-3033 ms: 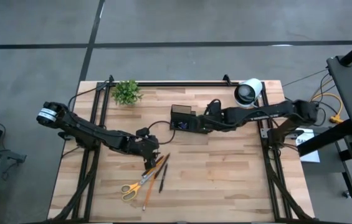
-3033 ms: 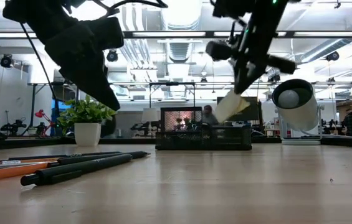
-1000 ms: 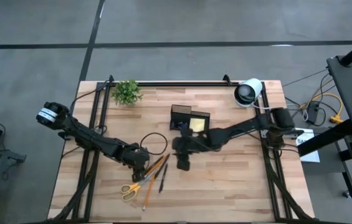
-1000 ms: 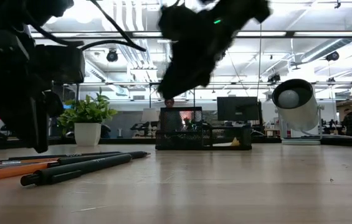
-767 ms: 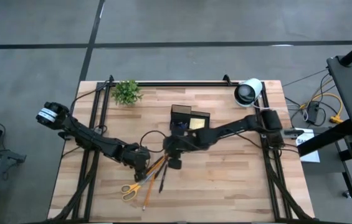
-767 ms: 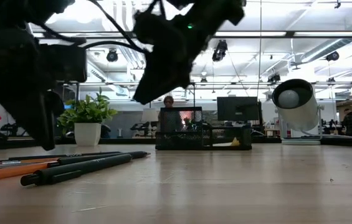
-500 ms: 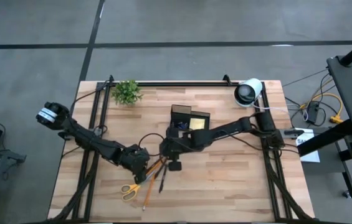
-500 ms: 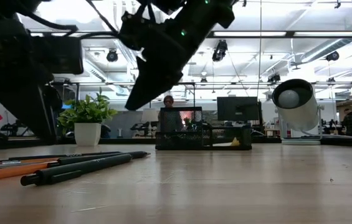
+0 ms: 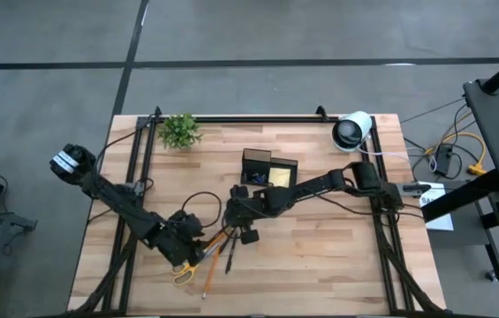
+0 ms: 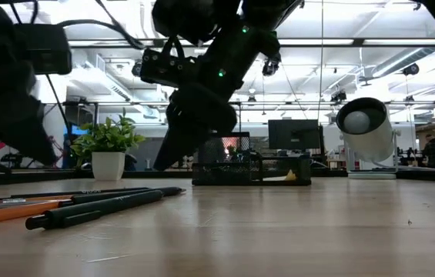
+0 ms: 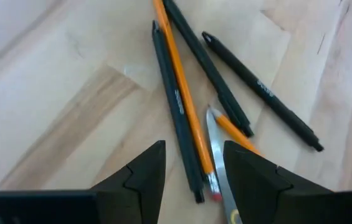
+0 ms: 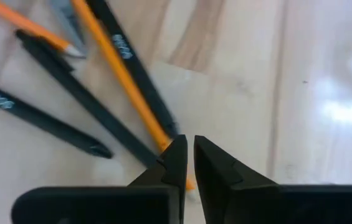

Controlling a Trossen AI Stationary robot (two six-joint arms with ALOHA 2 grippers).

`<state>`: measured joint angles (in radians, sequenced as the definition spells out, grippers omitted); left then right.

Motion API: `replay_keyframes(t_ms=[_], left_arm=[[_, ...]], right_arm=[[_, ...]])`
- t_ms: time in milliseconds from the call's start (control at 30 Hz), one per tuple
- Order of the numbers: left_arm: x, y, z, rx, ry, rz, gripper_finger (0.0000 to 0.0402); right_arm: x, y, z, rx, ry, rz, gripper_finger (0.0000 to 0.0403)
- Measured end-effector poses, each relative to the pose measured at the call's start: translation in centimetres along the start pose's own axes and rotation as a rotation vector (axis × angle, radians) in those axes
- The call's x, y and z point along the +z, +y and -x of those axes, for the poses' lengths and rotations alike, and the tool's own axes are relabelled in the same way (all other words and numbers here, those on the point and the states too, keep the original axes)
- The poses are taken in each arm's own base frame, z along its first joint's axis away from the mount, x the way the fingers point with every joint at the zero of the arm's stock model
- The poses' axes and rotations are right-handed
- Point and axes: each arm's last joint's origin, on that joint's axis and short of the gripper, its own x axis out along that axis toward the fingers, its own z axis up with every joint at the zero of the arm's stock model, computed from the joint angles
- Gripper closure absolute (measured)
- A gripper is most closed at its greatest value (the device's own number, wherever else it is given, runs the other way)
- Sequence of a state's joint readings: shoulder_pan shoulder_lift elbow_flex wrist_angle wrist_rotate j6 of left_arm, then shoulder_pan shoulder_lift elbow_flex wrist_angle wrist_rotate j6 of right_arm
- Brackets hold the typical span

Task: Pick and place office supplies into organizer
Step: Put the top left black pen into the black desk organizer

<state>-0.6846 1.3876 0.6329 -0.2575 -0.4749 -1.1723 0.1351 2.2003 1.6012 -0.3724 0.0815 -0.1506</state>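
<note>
**Observer:** What has moved since a second ago?

**Operator:** My right gripper [image 9: 233, 215] has slid further left from mid-counter and now hangs at the upper tips of the pens, and its fingers have come together. My left gripper [image 9: 189, 253] has pulled back toward the near edge, by the scissors [image 9: 187, 268].

**Observer:** Describe the surface and the room.

**Operator:** A pale wooden counter [image 9: 320, 256] on a grey floor. Going left to right along the far side I see a small green plant [image 9: 179, 130], the black mesh organizer [image 9: 268, 169] with the yellow sticky-note pad [image 9: 279, 176] in its right compartment, then a big white lamp [image 9: 351, 130]. The low view looks into a bright workshop with monitors and ceiling lights.

**Observer:** Where are the supplies relative to the grippers?

**Operator:** The orange pencils [image 11: 182, 99] and dark pens [image 11: 258, 91] lie fanned on the counter, left of centre. My left gripper is open above them, empty, the end of one pencil and the scissors' blade lying in line with the gap between its fingers. My right gripper is nearly shut and grips nothing; in its wrist view an orange pencil [image 12: 123, 87] runs right up to its fingertips, beside a dark pen [image 12: 135, 68].
</note>
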Motion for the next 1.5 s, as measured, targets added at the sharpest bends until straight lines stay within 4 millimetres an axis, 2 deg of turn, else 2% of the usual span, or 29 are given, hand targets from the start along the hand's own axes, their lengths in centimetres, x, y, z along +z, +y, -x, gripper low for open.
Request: replay_keyframes(t_ms=[333,633,933,1167,1500], left_arm=[[-2.2,0.0,0.8,0.035,0.039,0.069,0.0256],[-2.7,-0.6,0.2,0.004,0.03,0.102,0.0256],[-3.7,-0.8,-0.2,0.009,0.073,0.117,0.0256],[-4.1,-0.7,-0.6,0.029,0.081,0.13,0.0256],[-4.4,-0.6,-1.1,0.049,0.058,0.121,0.0256]], right_arm=[[0.3,-0.2,-0.5,0.021,-0.057,0.084,0.0385],[-0.3,0.1,-2.1,0.073,-0.034,0.089,0.0385],[-0.2,0.0,-2.1,0.064,-0.033,0.077,0.0385],[1.2,-0.7,-1.3,-0.002,-0.071,0.058,0.0385],[-0.1,-0.6,-1.8,0.045,0.004,0.072,0.0385]])
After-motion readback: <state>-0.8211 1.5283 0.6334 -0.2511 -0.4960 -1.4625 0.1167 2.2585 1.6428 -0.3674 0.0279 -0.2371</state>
